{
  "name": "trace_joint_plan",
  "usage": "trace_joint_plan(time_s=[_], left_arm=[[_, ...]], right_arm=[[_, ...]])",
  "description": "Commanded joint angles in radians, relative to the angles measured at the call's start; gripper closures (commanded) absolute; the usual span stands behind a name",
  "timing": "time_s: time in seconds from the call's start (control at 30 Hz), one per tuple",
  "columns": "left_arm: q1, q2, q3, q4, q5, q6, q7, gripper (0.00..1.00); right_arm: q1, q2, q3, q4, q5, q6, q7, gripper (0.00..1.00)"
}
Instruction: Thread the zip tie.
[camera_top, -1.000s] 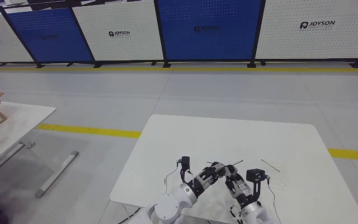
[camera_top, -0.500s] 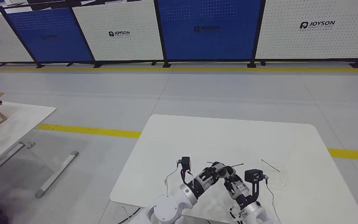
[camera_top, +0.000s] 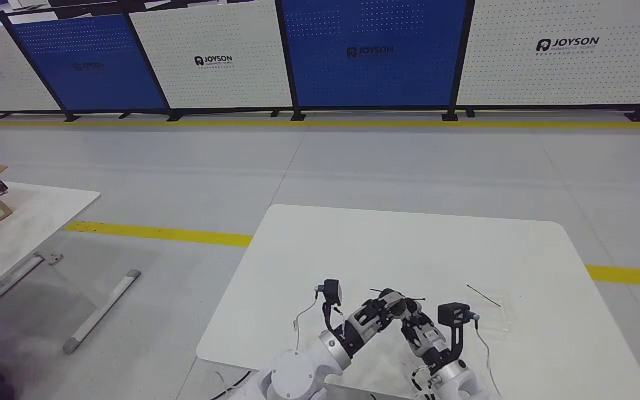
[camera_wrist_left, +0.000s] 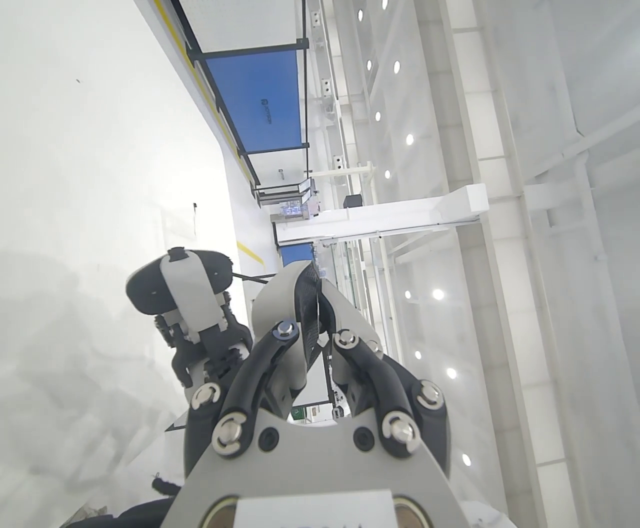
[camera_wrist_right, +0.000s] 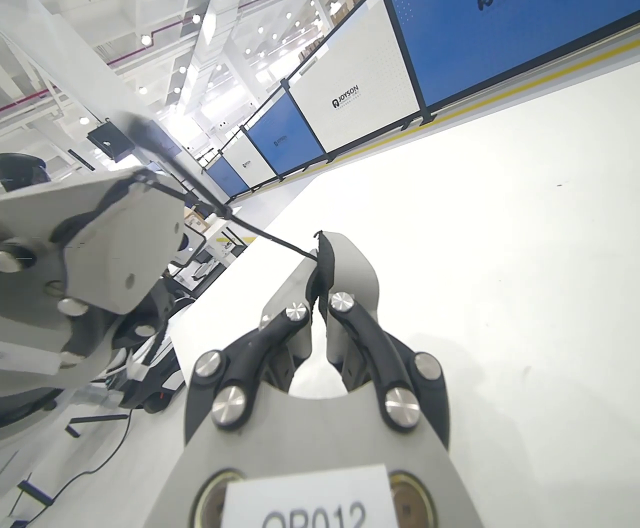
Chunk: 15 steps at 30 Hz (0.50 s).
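A black zip tie (camera_wrist_right: 272, 240) is bent back on itself in the air between the robot's two grippers, held above the near part of a white table (camera_top: 400, 240). The right gripper (camera_wrist_right: 320, 262) pinches one stretch of the strap, its two fingers pressed together on it at the very tips. From there the tie leads out ahead of those fingertips to the left gripper (camera_wrist_left: 316, 300), which sits close opposite with its own pads closed flat on a thin black strip of the same tie. In the top view a short length of strap pokes out past the meeting grippers on the right gripper's side. Farther out beyond the right gripper, well apart from both, a second black tie (camera_top: 483, 294) lies flat on the tabletop at the edge of a clear plastic bag (camera_top: 499, 310).
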Motion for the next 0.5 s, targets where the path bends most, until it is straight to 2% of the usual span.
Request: trace_joint_plan(time_s=[0.0,0.47], left_arm=[[0.009,0.002,-0.003,-0.01,0.008,-0.009,-0.001,1.0],[0.048,0.011,-0.01,-0.065,0.04,-0.025,-0.011,1.0]], right_arm=[[0.003,-0.001,-0.003,0.003,-0.001,0.002,-0.001,1.0],[0.008,-0.002,-0.014,0.004,-0.02,0.021,-0.01,1.0]])
